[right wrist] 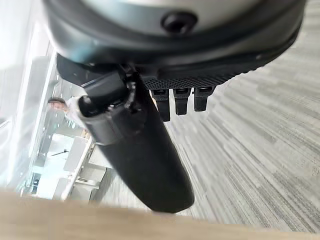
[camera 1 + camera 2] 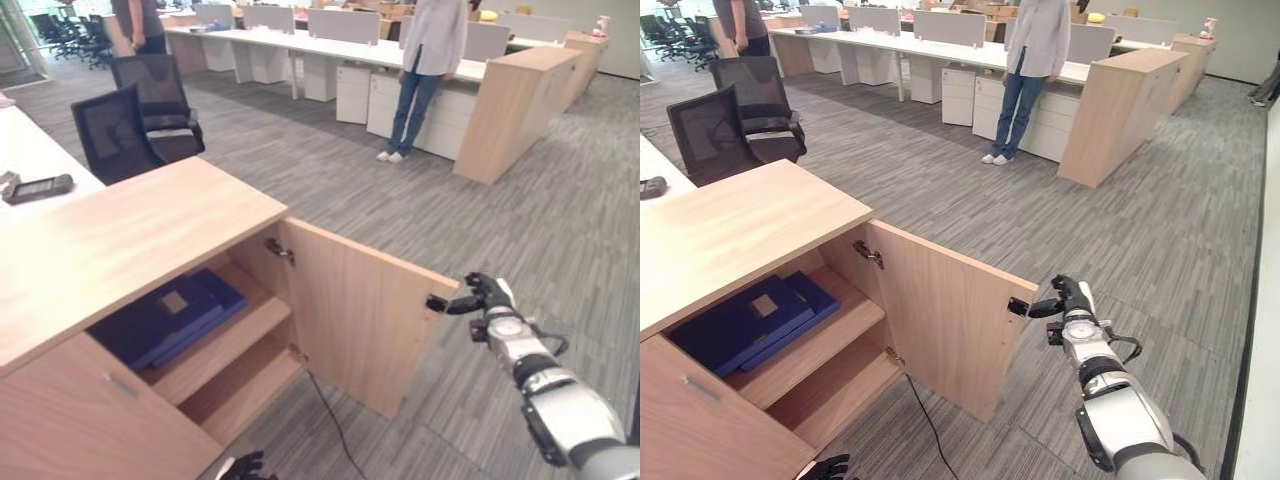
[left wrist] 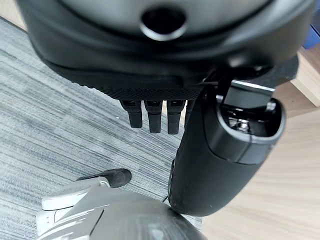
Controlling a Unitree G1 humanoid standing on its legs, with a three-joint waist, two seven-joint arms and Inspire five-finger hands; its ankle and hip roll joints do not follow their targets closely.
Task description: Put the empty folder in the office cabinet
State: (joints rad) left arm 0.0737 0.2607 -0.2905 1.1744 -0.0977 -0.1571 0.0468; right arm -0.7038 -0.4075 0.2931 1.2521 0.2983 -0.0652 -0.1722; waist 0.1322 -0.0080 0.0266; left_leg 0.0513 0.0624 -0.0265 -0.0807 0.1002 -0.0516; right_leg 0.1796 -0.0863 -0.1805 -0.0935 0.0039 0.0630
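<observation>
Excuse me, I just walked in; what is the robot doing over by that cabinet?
The robot is working at the wooden office cabinet, whose door stands wide open. Its right hand is at the door's outer edge, touching it with fingers relaxed and gripping nothing. A dark blue folder already lies flat on the cabinet's upper shelf. The left hand hangs low by the cabinet's base, holding nothing. A person stands by the desks in the background.

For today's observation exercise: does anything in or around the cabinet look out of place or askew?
Little stands out. The cabinet door stands wide open with the right hand at its edge. The blue folder lies flat on the upper shelf, slightly angled. Nothing looks spilled or damaged.
</observation>
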